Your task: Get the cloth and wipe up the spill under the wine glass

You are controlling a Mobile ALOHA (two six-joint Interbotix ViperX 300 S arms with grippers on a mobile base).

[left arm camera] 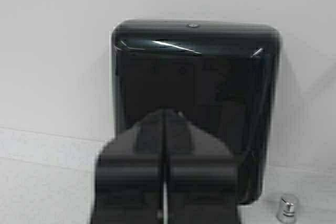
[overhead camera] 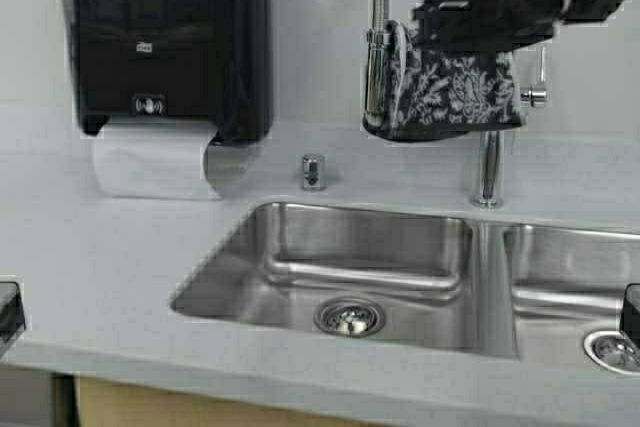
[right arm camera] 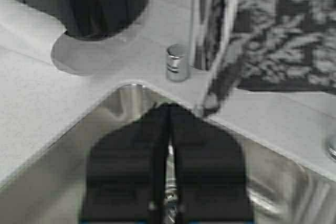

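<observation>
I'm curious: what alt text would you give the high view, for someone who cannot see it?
A dark floral cloth hangs over a kitchen tap above a steel double sink, with a black robot arm reaching in just above it. A black paper towel dispenser hangs on the wall to the left.

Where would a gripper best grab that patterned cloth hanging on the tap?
Probably the cloth's lower hanging edge, approached from the front, the sink side. It drapes over the faucet near the wall, so only the front face hangs free, and its bottom hem clears the counter, leaving room for fingers to pinch and lift it off.
</observation>
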